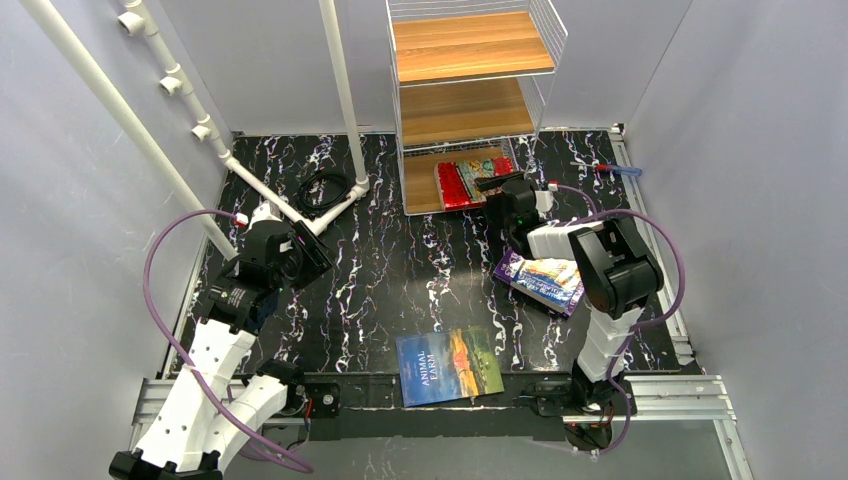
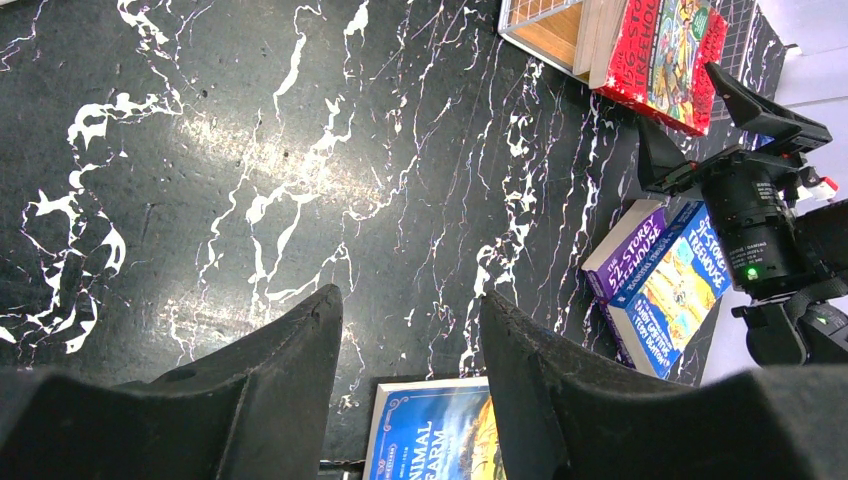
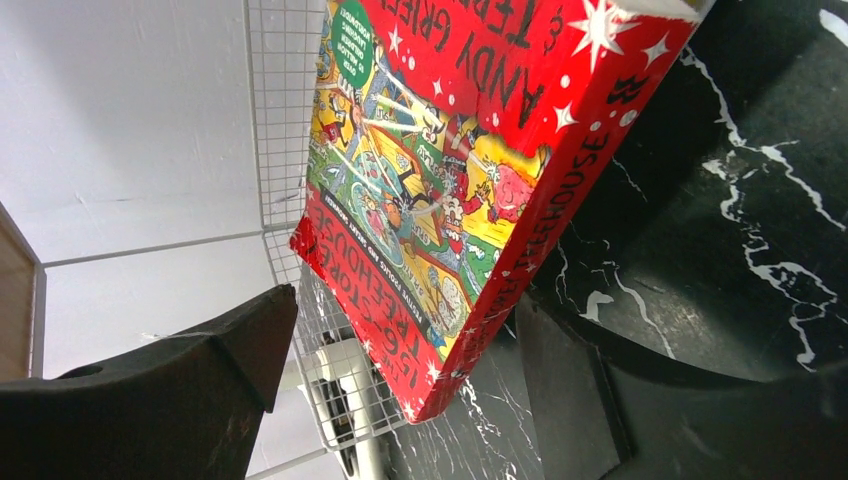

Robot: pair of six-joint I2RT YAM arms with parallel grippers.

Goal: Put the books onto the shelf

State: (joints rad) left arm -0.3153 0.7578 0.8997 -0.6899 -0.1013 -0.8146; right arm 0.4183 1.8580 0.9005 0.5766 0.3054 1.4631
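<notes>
**A:** Step in hand, as I read it, is seating the red book [image 3: 430,180] on the lowest board [image 1: 420,185] of the shelf [image 1: 470,45]. Where is it?

**B:** On that board, right front, cover up. In the left wrist view its near corner seems to overhang the board's front edge. I cannot tell how much of it is supported.

**A:** Right gripper [image 3: 408,305]?

**B:** Jaws are spread wide and straddle that near corner. Wire mesh [image 3: 285,100] shows between one finger [image 3: 200,370] and the cover, so nothing is clamped. The other finger is close beside the spine, and contact cannot be resolved.

**A:** How to do it well?

**B:** My judgement:
- Keep the jaws wide.
- Nudge the corner inward until the book lies fully on the board.
- Back straight out and low, clear of the mesh side.
- A sideways pull could drag the book off the board.

**A:** Left gripper [image 2: 410,300]?

**B:** Jaws are partly apart with nothing between them. It hovers over the bare table [image 1: 400,270], with Animal Farm [image 1: 448,367] near the front edge below it.

**A:** Remaining books?

**B:** The purple book [image 2: 625,255] and the blue book [image 2: 670,295] lie together on the table beside the right arm. With Animal Farm, three are not yet shelved.
</notes>
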